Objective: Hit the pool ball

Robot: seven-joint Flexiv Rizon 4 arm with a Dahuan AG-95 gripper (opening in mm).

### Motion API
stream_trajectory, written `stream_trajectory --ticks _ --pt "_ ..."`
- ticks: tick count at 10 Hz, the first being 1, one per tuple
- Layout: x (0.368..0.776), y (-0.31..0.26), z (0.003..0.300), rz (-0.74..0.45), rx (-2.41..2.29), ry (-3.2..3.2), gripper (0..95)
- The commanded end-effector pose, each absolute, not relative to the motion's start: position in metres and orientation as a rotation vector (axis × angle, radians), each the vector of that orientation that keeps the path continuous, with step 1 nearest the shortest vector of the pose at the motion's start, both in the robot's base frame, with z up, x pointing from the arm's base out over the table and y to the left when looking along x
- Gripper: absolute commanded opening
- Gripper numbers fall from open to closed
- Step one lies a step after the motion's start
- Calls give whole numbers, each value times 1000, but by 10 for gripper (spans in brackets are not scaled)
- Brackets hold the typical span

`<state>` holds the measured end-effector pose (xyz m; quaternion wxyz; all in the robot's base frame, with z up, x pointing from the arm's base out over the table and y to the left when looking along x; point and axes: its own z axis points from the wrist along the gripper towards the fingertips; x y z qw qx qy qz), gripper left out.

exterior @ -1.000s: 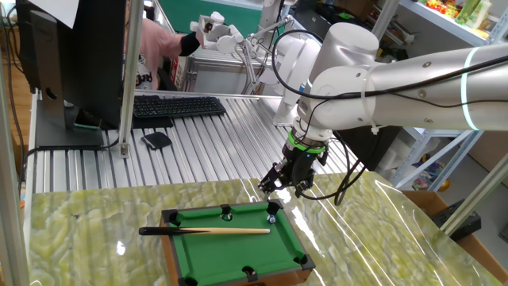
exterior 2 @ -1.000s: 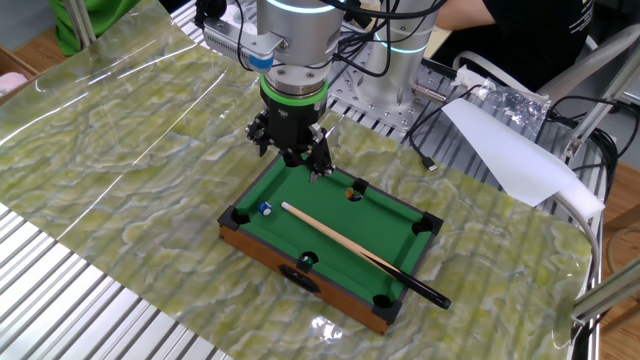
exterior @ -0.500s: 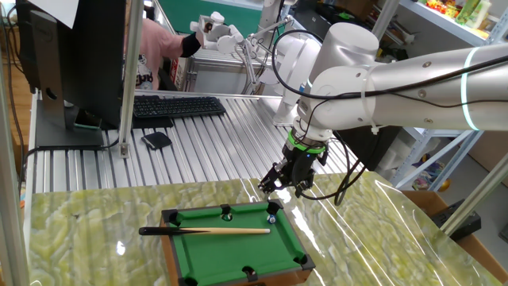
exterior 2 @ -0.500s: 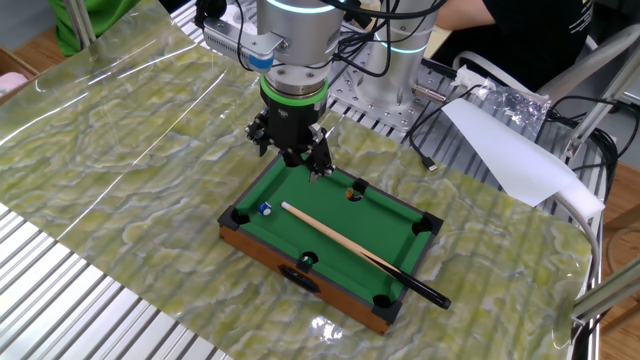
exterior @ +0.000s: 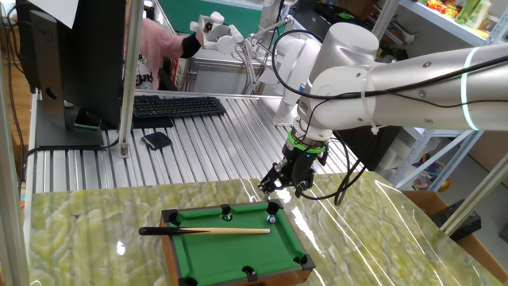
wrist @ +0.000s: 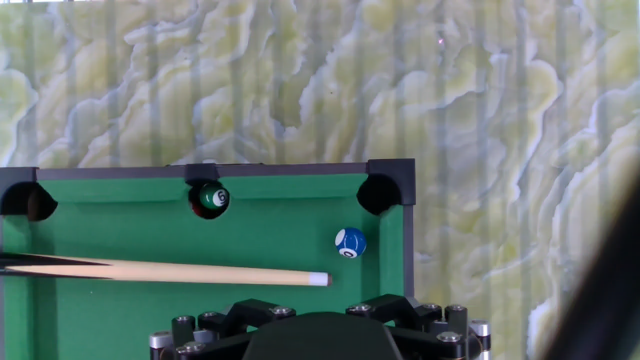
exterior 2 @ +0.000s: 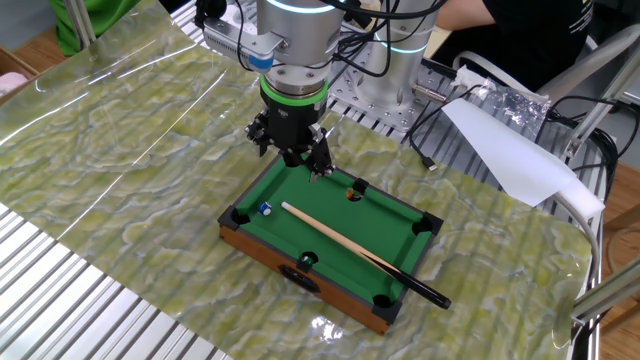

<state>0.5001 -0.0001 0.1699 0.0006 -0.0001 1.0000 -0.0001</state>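
The pool ball (wrist: 349,243) is small, glossy and blue-white. It lies on the green felt near a corner pocket, and it also shows in one fixed view (exterior: 272,217) and the other fixed view (exterior 2: 265,209). The tan cue stick (wrist: 165,271) lies flat on the felt, its pale tip close to the ball. My gripper (exterior 2: 292,158) hovers above the table's edge near that corner, open and empty, apart from both ball and cue. Only its black base (wrist: 310,330) and parts of its fingers show in the hand view; the fingertips are hidden there.
The miniature pool table (exterior 2: 262,252) has a wooden frame and sits on a green marbled mat (exterior 2: 120,130). A green ball (wrist: 211,197) rests at a side pocket. The cue's black end (exterior 2: 425,292) sticks out past the table. A keyboard (exterior: 176,106) lies behind.
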Motion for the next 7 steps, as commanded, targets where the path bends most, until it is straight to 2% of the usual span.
stream_trajectory --ticks 1,2,7 --pt "500 0 170 23 263 3072 950" --pt "500 0 170 27 257 3075 0" --pt "500 0 170 25 365 3065 0"
